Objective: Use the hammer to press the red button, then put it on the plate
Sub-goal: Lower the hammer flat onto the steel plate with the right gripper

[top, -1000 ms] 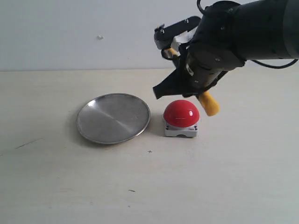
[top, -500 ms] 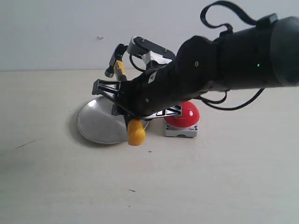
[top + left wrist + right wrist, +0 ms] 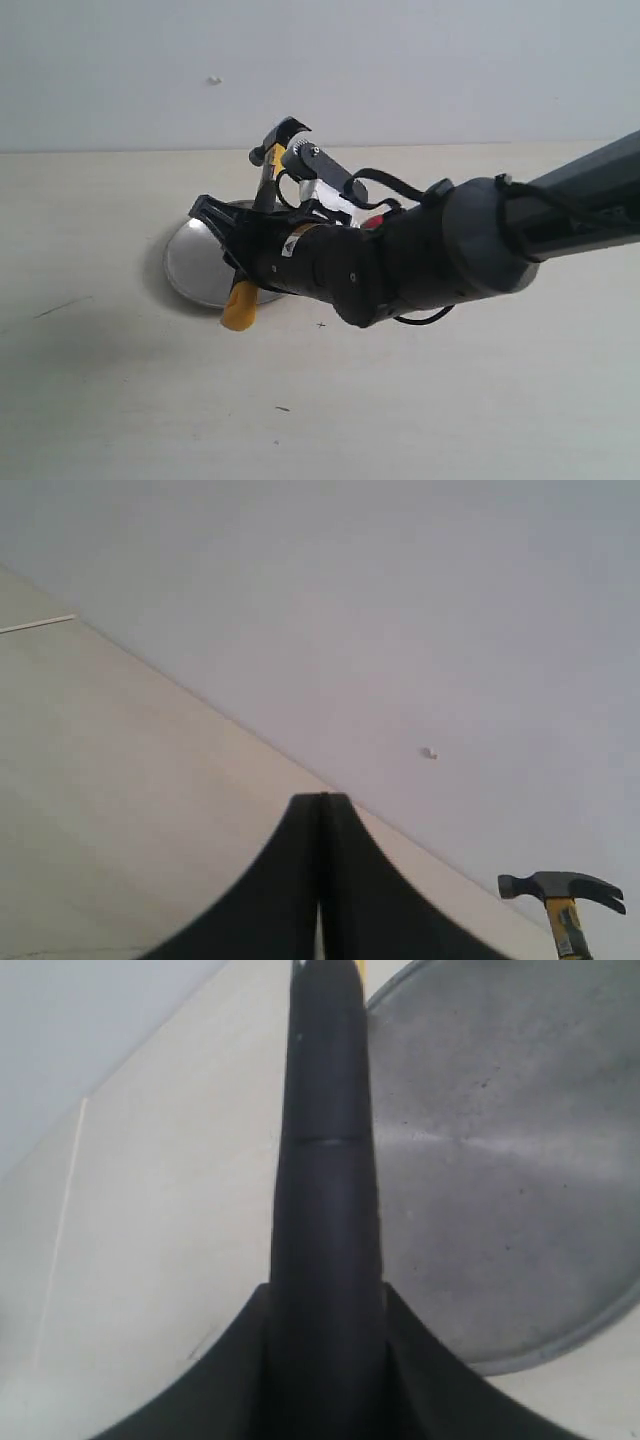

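- The right gripper [image 3: 248, 245] reaches across to the left of centre in the exterior view. It is clamped on the black handle of the hammer [image 3: 266, 185], with nothing else between its fingers.
- The hammer hangs tilted. Its dark head is up toward the wall, and its yellow end is low in front of the near rim of the plate [image 3: 188, 268].
- In the right wrist view the handle [image 3: 325, 1160] runs along the edge of the plate [image 3: 500, 1160] rather than across its middle. Bare table [image 3: 450, 400] lies on the handle's other side.
- The red button [image 3: 372, 222] shows only as a sliver behind the arm, just right of the plate.
- The left gripper [image 3: 322, 810] is pressed together on nothing and sits well apart from the work. Its camera catches only the hammer's head [image 3: 562, 888] and the top of its yellow handle against the wall.
- The step in hand looks like the placing.
- To do it well, the arm should first carry the hammer further over the dish so that head and handle both fall inside the rim.
- Next it should level the tilt and lower until the hammer rests on the metal, and only then spread the fingers.
- Letting go from this height and angle would risk the yellow end striking the rim, so that the hammer slides off or tips the shallow plate.
- Lifting straight up afterwards should keep the fingers from dragging the handle.
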